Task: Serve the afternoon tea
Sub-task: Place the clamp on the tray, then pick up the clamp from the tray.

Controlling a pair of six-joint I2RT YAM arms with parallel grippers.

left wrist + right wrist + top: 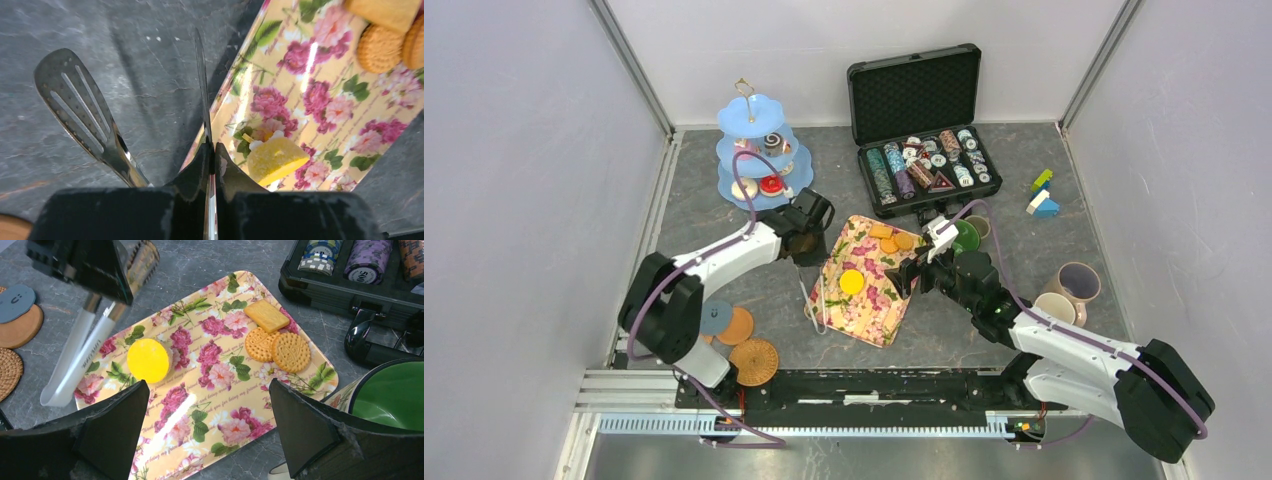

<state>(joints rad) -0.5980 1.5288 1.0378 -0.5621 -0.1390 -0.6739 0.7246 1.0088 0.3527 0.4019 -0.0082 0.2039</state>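
The afternoon tea (147, 360) is spread across the bench (694, 200). Nearest, by the left arm's base, lie round coasters (754, 360), woven, smooth tan and blue-grey. In the middle a flowered tray (871, 318) carries a round yellow cake (851, 282) near its centre. At the tray's far end are three orange-yellow biscuits (892, 239), two round and one oblong, touching. The left pincer (802, 243) is clenched on steel tongs (814, 300) at the tray's left edge, with one slotted blade (75, 105) over the bench. The right pincer (919, 272) hangs released, jaws wide, over the tray's right edge. Just beyond it stands a green-lined mug (966, 236), and two pale mugs (1074, 282) stand upright farther right. At the far left a blue tiered stand (754, 150) holds a swirl cake (772, 140) and a red donut (771, 184). Beside it an open case (921, 130) holds chips (921, 165).
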